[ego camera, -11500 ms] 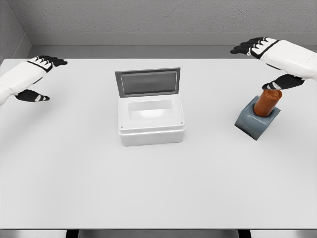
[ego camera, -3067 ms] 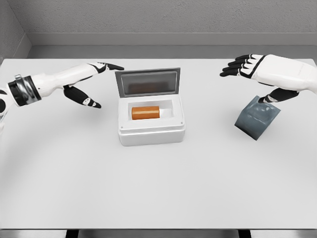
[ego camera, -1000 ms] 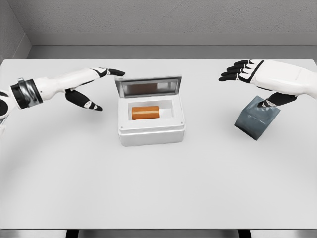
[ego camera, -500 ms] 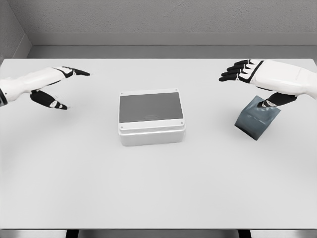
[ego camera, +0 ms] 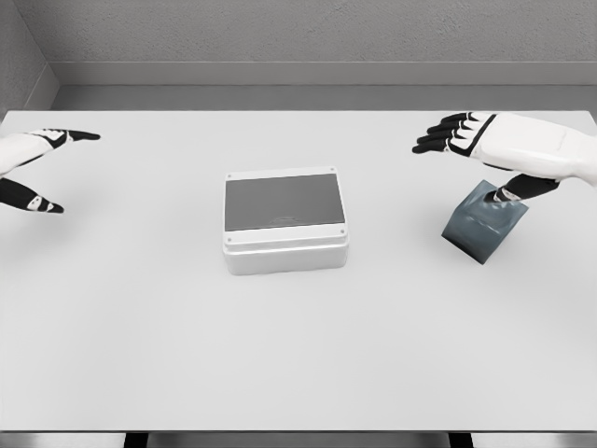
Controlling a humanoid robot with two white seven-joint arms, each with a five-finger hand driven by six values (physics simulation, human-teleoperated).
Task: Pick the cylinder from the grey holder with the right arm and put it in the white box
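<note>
The right hand [ego camera: 466, 133] hung near the table's right edge with its dark fingers [ego camera: 437, 136] spread and nothing in them, reaching toward the middle of the table. Its thumb lay low, over the top of the grey holder [ego camera: 483, 222]; whether it touched the block could not be told. The holder stood tilted just below that hand, and no cylinder showed in its socket.

Toward the centre of the table [ego camera: 298, 355] sat the white box [ego camera: 285, 233], its grey lid [ego camera: 284, 200] lying flat and closed. The cylinder was nowhere in sight. Most likely it lay inside the box under the lid, though the closed lid hid it and this could not be confirmed.

At the table's left edge the left hand [ego camera: 33, 168] was also spread and empty, well apart from the box.

With the goal probably met, the risks lay in the withdrawal. The right thumb was close enough to the holder that a careless lift or sideways swing could catch the block and tip it or push it toward the right edge. A sweep by either arm across the centre could knock the box and jar the lid. If the lid only rested rather than latched, such a jolt might reopen it.
</note>
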